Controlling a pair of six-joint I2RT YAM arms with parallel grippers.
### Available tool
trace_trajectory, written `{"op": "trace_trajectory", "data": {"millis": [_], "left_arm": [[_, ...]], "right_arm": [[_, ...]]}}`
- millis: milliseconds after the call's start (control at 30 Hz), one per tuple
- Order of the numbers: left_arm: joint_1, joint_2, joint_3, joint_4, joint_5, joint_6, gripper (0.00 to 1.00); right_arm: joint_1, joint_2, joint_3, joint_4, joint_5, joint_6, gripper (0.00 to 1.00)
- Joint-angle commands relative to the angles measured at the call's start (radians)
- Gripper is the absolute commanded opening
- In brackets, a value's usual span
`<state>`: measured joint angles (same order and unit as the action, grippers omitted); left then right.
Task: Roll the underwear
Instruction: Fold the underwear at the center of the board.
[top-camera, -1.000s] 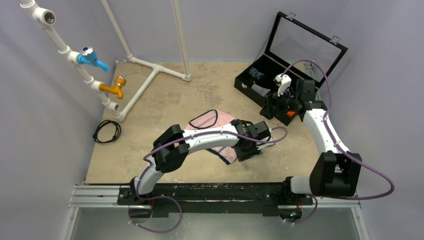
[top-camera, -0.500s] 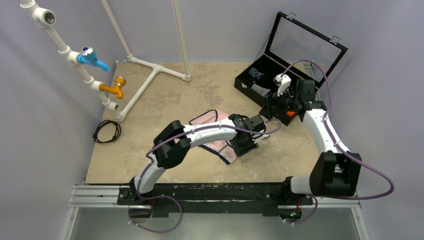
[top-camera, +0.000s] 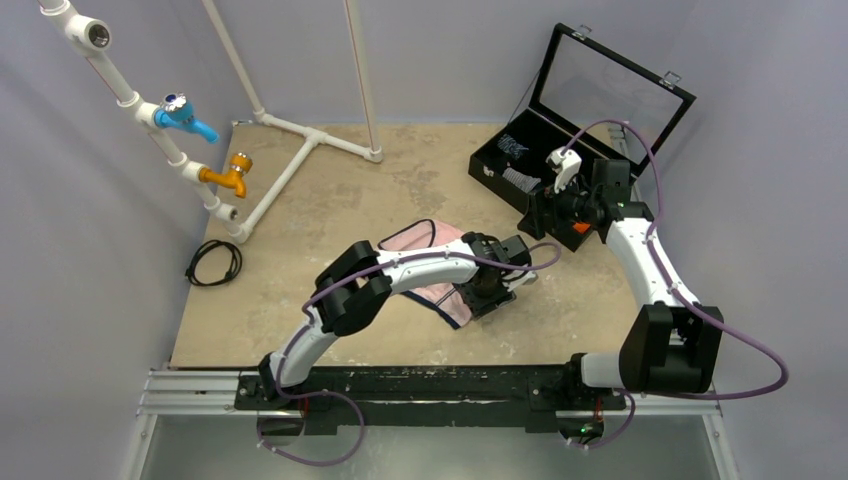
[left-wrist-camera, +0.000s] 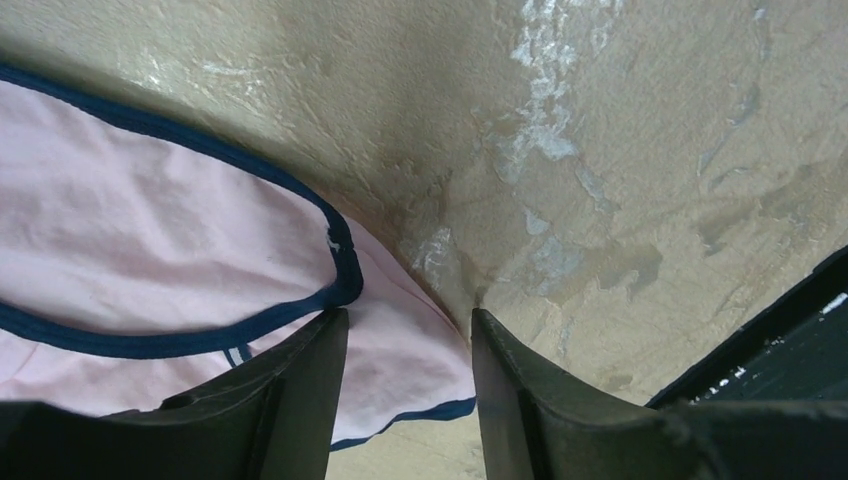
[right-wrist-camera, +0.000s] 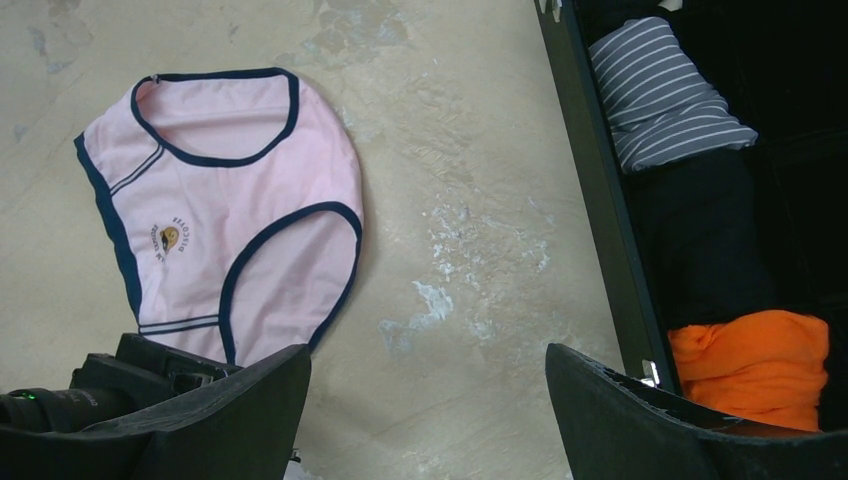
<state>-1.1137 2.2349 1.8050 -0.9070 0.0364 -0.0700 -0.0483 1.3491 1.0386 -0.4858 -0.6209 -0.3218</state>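
Your left tool (left-wrist-camera: 405, 325): jaws about half apart, fingers (left-wrist-camera: 310, 390) down astride near-right edge of underwear (left-wrist-camera: 150, 250). Pink fabric and navy trim lie in gap, not pinched.

Underwear (right-wrist-camera: 230, 200) lies spread flat mid-counter (top-camera: 330, 200), printed front up, partly under your left arm.

Your right tool (right-wrist-camera: 425, 355): jaws wide, holds nothing, touches nothing. It hangs above bare counter between underwear and black case (right-wrist-camera: 600, 200).

Inside case: grey-striped roll (right-wrist-camera: 660, 90), orange roll (right-wrist-camera: 755, 365).
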Motion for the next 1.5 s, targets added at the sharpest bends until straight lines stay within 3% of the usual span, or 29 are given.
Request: {"op": "trace_trajectory", "data": {"millis": [0,333,533,900,1100,1167,1300,1467], "left_arm": [[0.003,0.008,0.039,0.014,-0.016,-0.015,0.46],[0.003,-0.009,-0.013,0.028,-0.001,-0.027,0.3],[0.003,-0.034,-0.009,0.02,0.033,-0.034,0.14],[0.049,-0.183,-0.066,0.059,0.194,-0.018,0.12],[0.133,-0.274,-0.138,0.11,0.327,-0.007,0.0],[0.151,-0.289,-0.156,0.124,0.337,-0.013,0.01],[0.135,-0.273,-0.154,0.129,0.343,-0.039,0.22],[0.074,-0.209,-0.129,0.107,0.277,-0.059,0.29]], "right_arm": [[-0.004,-0.008,-0.001,0.008,-0.019,-0.007,0.88],[-0.003,-0.006,0.001,0.006,-0.011,-0.01,0.88],[-0.004,-0.001,0.003,0.004,-0.006,-0.011,0.88],[-0.005,0.016,0.005,0.003,0.015,-0.007,0.88],[-0.005,0.021,0.005,0.004,0.022,-0.008,0.88],[-0.005,0.023,0.005,0.004,0.022,-0.007,0.88],[-0.005,0.029,0.009,0.001,0.024,-0.009,0.88],[-0.007,0.033,0.009,0.007,0.052,-0.003,0.88]]}}
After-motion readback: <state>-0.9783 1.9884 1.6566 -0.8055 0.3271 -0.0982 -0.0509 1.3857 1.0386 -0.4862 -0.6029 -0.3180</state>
